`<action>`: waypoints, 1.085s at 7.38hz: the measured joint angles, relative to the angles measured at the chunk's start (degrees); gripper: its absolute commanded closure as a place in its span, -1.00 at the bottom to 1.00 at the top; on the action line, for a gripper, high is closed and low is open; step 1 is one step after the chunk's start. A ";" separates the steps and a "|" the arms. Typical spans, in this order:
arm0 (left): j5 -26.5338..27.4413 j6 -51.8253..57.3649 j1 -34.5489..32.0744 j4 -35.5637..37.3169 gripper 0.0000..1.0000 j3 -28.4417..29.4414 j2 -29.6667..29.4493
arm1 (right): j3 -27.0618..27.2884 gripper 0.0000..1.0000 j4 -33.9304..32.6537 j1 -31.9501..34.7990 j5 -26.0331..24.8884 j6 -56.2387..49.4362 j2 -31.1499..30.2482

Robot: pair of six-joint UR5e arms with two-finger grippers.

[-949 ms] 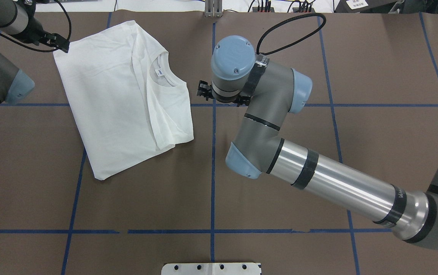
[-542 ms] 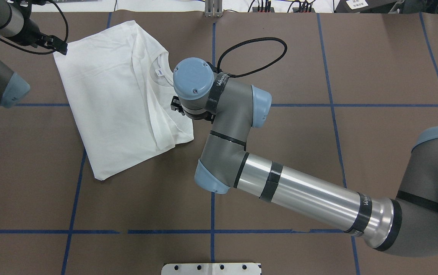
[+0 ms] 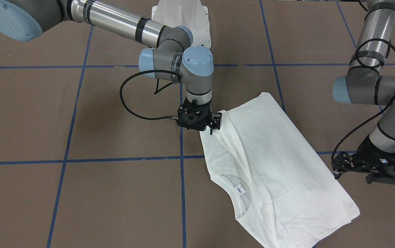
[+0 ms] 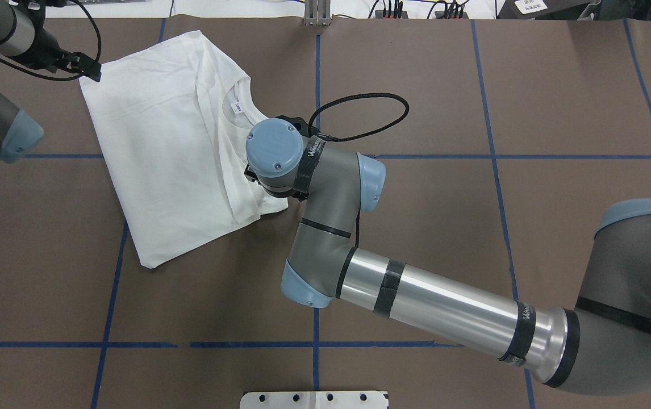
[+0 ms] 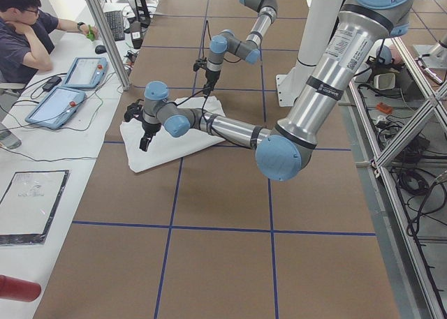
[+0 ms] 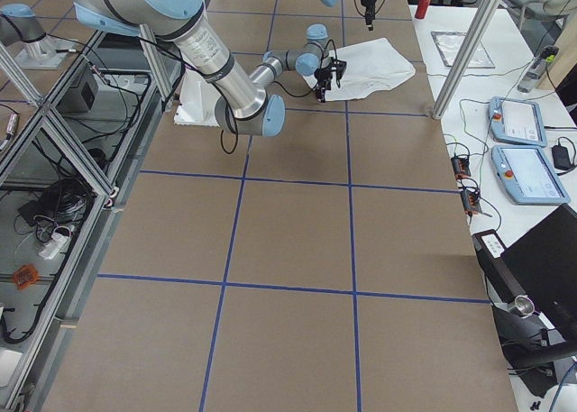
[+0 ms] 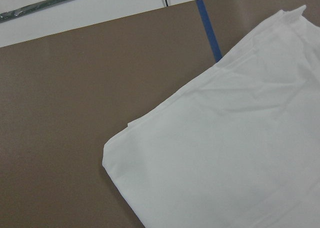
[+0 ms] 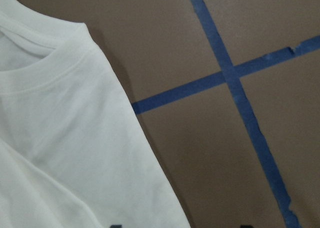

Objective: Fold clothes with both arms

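No text is legible. White lettering on the black band point(image 4: 314, 152) around the silver-grey right arm point(image 4: 445, 295), centre frame, and blue print on the white neck label point(image 4: 236, 108) of the white cotton shirt point(image 4: 155, 159), upper left, are too small to read.

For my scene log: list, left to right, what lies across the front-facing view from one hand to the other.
right hand → white shirt → left hand
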 measured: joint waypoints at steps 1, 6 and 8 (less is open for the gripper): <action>0.00 -0.29 0.03 0.00 -1.00 -0.23 0.21 | -0.21 -0.45 0.06 -0.27 -0.29 0.29 0.13; 0.00 -0.43 0.05 0.00 -1.00 -0.30 0.35 | -1.51 0.26 0.09 -1.41 -1.95 0.60 1.25; -0.03 -0.43 0.05 0.00 -1.00 -0.30 0.36 | -1.57 0.75 0.09 -1.75 -2.26 1.43 1.26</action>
